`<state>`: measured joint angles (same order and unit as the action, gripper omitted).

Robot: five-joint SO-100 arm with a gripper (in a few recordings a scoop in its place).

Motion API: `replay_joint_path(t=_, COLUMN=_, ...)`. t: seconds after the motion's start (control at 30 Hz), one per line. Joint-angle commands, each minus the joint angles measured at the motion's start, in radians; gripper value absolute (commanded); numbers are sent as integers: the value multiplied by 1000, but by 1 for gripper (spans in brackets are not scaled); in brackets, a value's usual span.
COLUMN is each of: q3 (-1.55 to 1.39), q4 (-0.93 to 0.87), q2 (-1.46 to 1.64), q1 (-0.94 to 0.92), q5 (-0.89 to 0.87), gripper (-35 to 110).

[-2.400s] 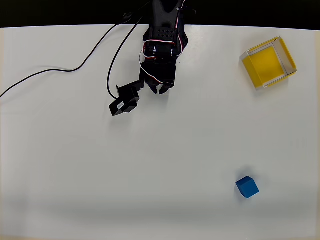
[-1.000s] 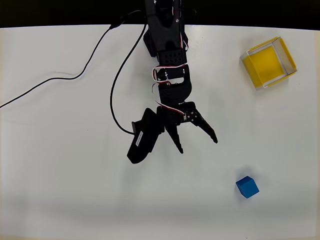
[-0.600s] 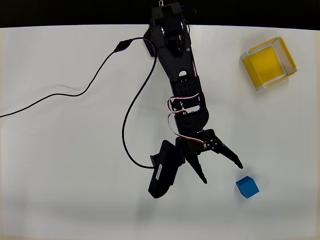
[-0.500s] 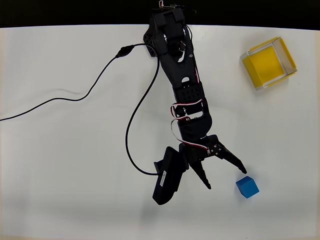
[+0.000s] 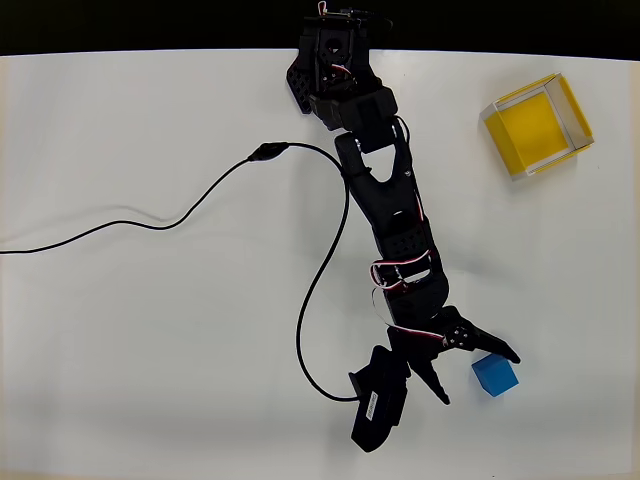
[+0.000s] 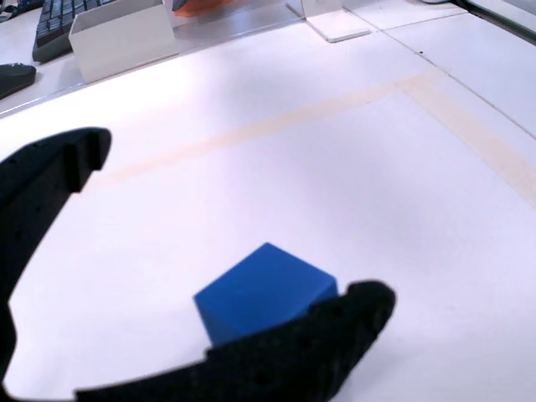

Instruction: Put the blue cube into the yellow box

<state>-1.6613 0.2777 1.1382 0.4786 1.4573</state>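
My tool [image 5: 478, 375] wide open, empty; blue cube [image 5: 495, 375] just ahead, partly between fingers, on bench [image 5: 150, 330].

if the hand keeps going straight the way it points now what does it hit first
Most likely the blue cube. In the overhead view the open hand points toward it, one finger already beside it. The wrist view shows the cube between the fingers. Height above the table is unclear.

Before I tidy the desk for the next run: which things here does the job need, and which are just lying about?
Needed:
blue cube
yellow box
gripper, open beside the cube

Lying about:
black cable
white box
keyboard
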Motion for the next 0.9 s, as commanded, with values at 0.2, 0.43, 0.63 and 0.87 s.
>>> replay_joint_path(t=0.2, q3=299, q4=25, q2=-121, q1=49, q5=18, gripper=59)
replay_joint_path(t=0.43, q3=391, q4=-5, q2=-224, q1=75, q5=15, gripper=59)
replay_joint_path(t=0.63, q3=445, q4=-14, q2=-308, q1=86, q5=17, gripper=59)
replay_joint_path(t=0.87, q3=518, q4=-41, q2=-388, q1=87, q5=2, gripper=58)
